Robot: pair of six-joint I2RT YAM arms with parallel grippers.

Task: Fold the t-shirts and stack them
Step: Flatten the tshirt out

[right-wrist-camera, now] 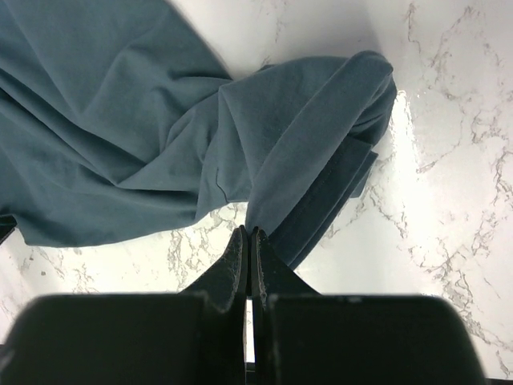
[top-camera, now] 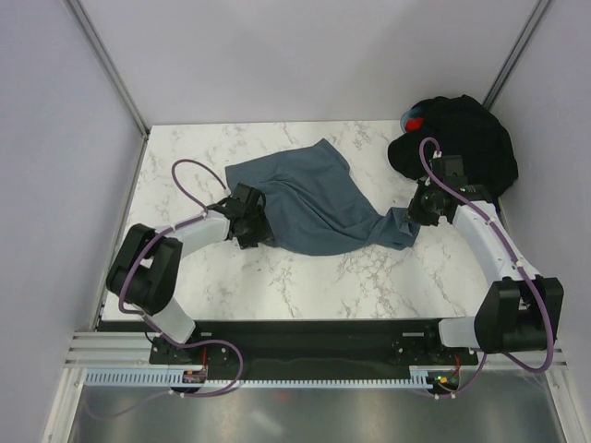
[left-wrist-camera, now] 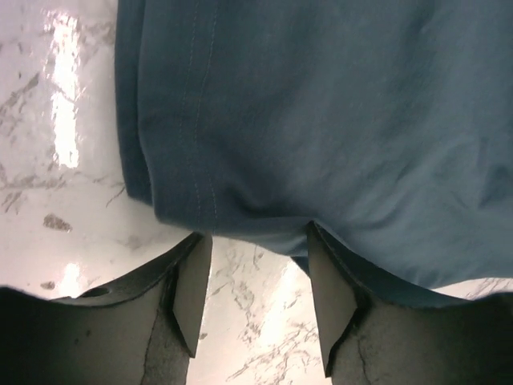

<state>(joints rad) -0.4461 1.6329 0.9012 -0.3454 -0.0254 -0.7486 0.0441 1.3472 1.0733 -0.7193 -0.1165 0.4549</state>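
The slate blue-grey t-shirt (top-camera: 314,198) lies crumpled across the middle of the marble table. My left gripper (top-camera: 249,226) is at its left edge. In the left wrist view the gripper (left-wrist-camera: 258,241) is open, with the shirt's hem (left-wrist-camera: 240,216) lying across the fingertips (left-wrist-camera: 192,281) and bare marble between them. My right gripper (top-camera: 420,210) is at the shirt's drawn-out right end. In the right wrist view the gripper (right-wrist-camera: 249,234) is shut, its tips pinching a fold of the shirt (right-wrist-camera: 304,144). The black t-shirts (top-camera: 462,138) lie heaped at the back right corner.
A red and blue object (top-camera: 413,121) peeks out from the left side of the black heap. Grey walls and metal posts enclose the table (top-camera: 295,286) at the back and both sides. Purple cables (top-camera: 185,185) loop above each arm.
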